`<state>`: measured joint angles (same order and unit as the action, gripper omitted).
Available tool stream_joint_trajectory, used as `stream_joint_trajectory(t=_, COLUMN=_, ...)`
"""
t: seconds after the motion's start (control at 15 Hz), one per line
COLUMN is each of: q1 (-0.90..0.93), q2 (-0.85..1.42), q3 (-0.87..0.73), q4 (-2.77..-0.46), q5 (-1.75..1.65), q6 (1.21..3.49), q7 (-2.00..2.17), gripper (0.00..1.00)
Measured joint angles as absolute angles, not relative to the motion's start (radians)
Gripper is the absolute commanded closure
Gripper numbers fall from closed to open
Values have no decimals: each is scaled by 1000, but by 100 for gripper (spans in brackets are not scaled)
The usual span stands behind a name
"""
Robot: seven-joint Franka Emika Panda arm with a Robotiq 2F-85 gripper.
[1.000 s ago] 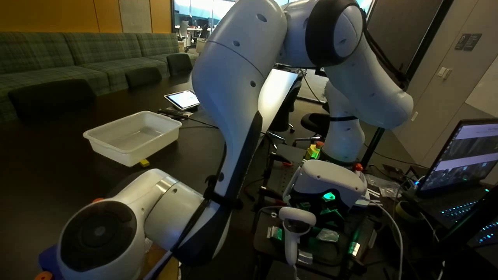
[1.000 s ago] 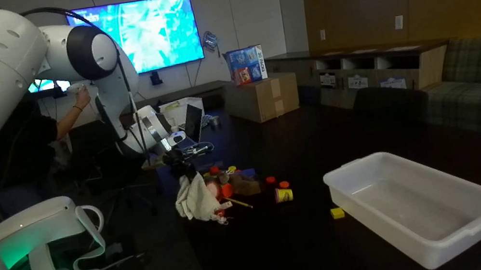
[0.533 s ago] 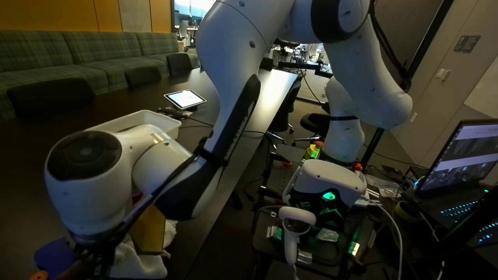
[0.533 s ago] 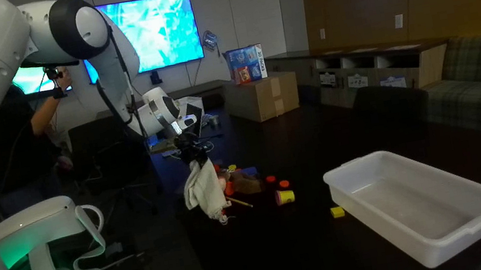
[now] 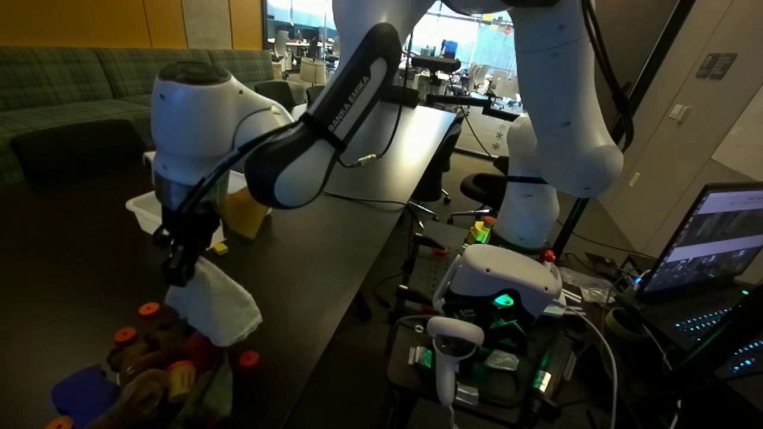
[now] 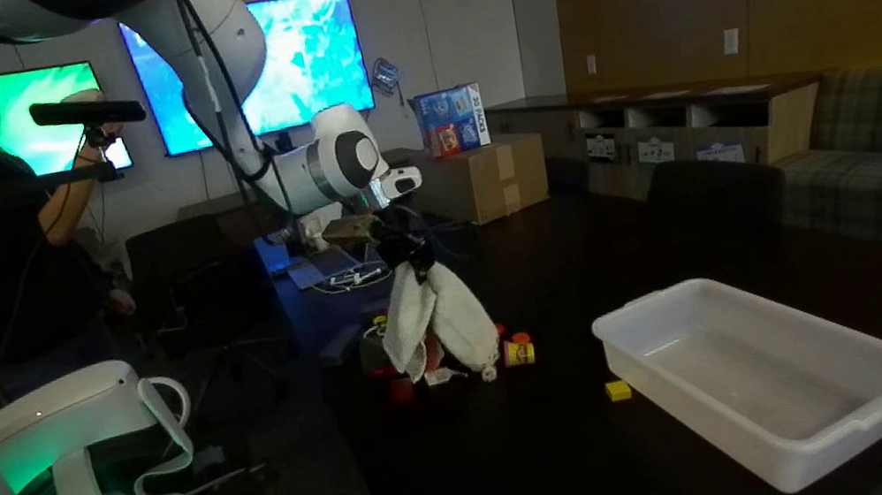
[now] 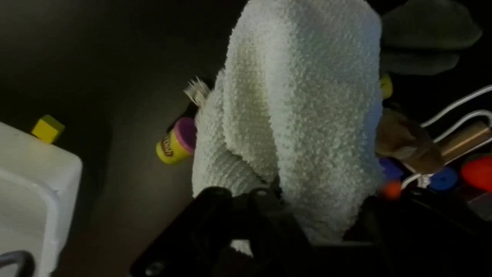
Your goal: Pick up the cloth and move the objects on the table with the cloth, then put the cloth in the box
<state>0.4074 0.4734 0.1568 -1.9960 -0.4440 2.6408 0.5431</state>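
The whitish cloth [image 5: 217,304] hangs from my gripper [image 5: 179,274] over the small objects on the table. In an exterior view the cloth [image 6: 440,319] hangs in two folds below the gripper [image 6: 413,266]. In the wrist view the cloth [image 7: 303,115] fills the middle and is pinched between the fingers [image 7: 323,223]. The white box [image 6: 771,371] stands apart from it; its corner shows in the wrist view [image 7: 42,161]. A yellow Play-Doh can [image 7: 175,146] lies close beside the cloth. A brown soft toy [image 5: 143,387], orange lids [image 5: 125,336] and a blue piece [image 5: 83,396] lie near it.
A yellow block [image 6: 618,391] sits by the box's side. A cardboard carton [image 6: 483,178] stands farther back on the table. A headset [image 5: 506,280] and a laptop [image 5: 706,244] are near the robot base. A person [image 6: 28,245] stands behind the arm.
My gripper has risen, lifting the cloth from the pile. It has moved closer to the box, and the cloth now hangs beside the Play-Doh can. The box has not moved.
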Motion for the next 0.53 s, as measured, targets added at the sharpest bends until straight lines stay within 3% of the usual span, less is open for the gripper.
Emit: stream_joint_trajectory(t=0.53, q1=283, q2=381, q3=-46, q4=-2053, q5=-380, q6=2604, q7=449, gripper=85)
